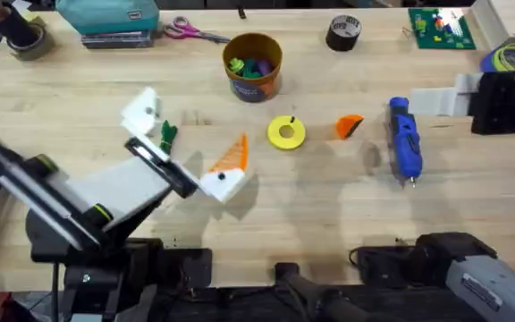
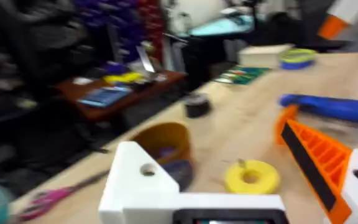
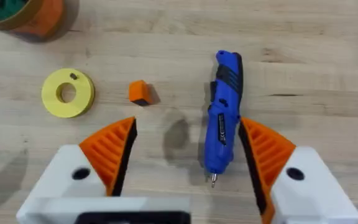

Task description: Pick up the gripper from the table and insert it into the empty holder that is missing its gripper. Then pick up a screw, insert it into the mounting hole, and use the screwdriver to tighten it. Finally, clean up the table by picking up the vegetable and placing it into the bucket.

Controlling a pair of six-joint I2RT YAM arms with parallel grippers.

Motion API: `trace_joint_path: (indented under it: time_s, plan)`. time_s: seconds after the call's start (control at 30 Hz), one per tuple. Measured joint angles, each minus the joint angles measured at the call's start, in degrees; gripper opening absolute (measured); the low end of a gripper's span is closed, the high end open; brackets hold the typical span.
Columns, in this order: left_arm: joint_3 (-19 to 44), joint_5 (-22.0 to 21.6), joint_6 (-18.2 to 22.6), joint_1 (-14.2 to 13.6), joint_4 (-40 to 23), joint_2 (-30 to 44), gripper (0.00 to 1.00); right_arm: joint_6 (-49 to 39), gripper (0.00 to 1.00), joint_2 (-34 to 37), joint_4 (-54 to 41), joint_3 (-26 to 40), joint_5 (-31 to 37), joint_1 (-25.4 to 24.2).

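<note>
Wooden table [image 1: 329, 206]; scissors [image 1: 190, 32], tape roll [image 1: 343, 33]

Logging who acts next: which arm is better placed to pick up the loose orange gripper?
Right. The gripper lies right of centre, just ahead of the open right gripper; the left gripper itself carries the empty holder.

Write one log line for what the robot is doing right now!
left gripper: open, one finger bare | right gripper: open above screwdriver | loose gripper: on table | vegetable: not in bucket
</note>
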Motion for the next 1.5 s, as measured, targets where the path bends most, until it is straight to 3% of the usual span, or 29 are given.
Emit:
trace_joint_path:
  time_s: [0.1, 0.3, 0.6, 1.5]
  plan:
    - [0.00, 4.95, -1.80, 0.00, -3.21, -0.01, 0.986, -0.01, 0.996, 0.00, 0.00, 0.00, 0.00, 0.00]
    - [0.00, 10.03, -6.77, 0.00, -10.06, -0.01, 0.986, 0.00, 0.996, 0.00, 0.01, 0.00, 0.00, 0.00]
    - [0.02, 16.42, -8.72, 0.00, -15.47, -0.01, 0.986, -0.01, 0.996, 0.00, 0.01, 0.00, 0.00, 0.00]
    - [0.02, 21.92, -9.03, 0.00, -16.31, -0.01, 0.985, -0.01, 0.996, 0.00, 0.00, 0.00, 0.00, 0.00]
